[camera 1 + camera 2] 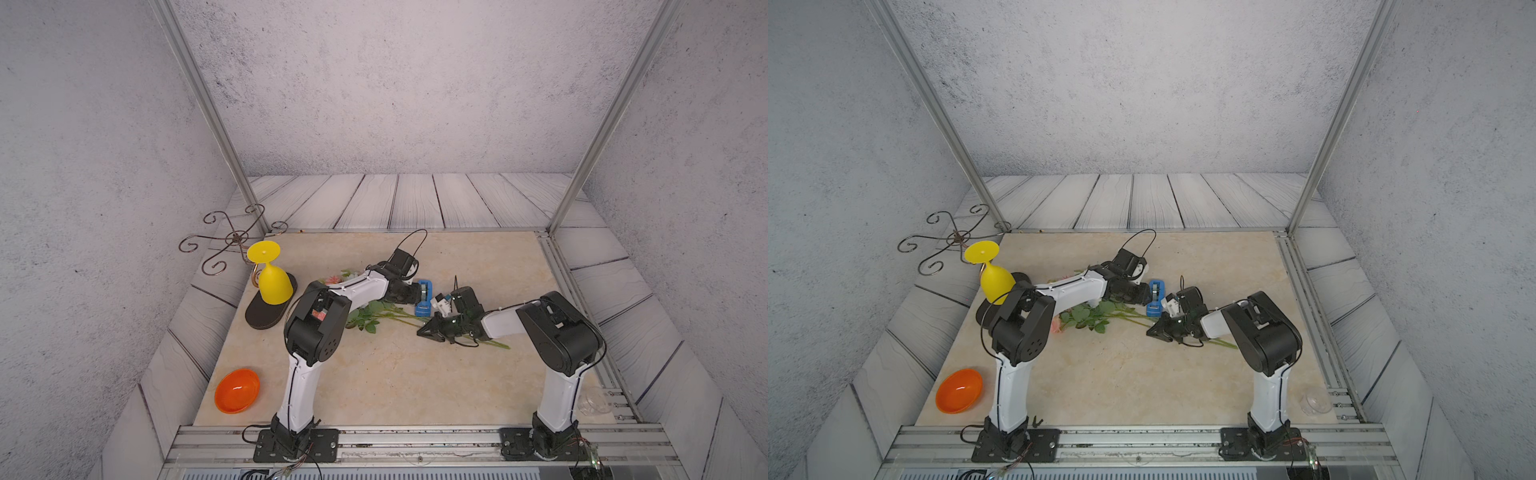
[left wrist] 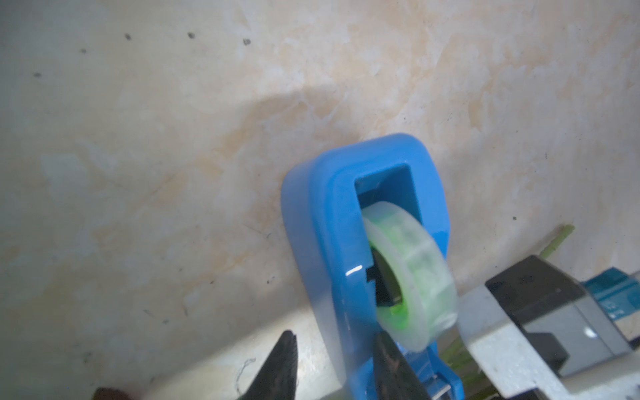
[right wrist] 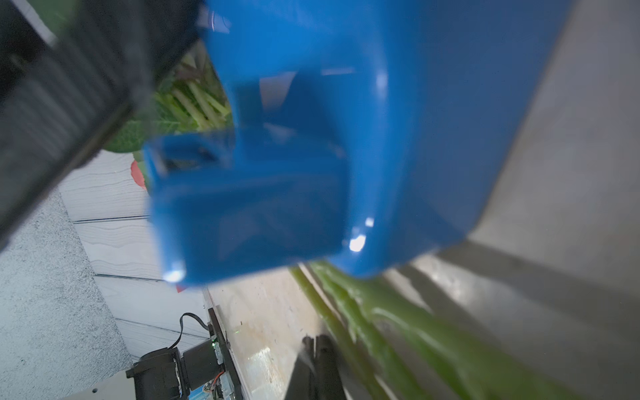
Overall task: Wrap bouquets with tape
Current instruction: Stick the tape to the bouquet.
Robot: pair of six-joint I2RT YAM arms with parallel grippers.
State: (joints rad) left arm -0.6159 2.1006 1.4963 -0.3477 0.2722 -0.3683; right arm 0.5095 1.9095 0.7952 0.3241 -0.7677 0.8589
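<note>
A yellow goblet sits foot-up on a dark oval base at the far left of the marbled table, just beside a scrolled wire rack. An orange bowl lies at the near left edge. A clear cup stands at the near right edge.

The dispenser is glossy blue plastic, its tape translucent and smooth.

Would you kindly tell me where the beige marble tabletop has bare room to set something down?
Widest free patch: the near tabletop between the two arm bases, in front of the green-stemmed flower bouquet. Also bare: the far strip behind the blue plastic tape dispenser. Crowded: the middle around those two, and the left edge with the yellow goblet and orange bowl.
</note>
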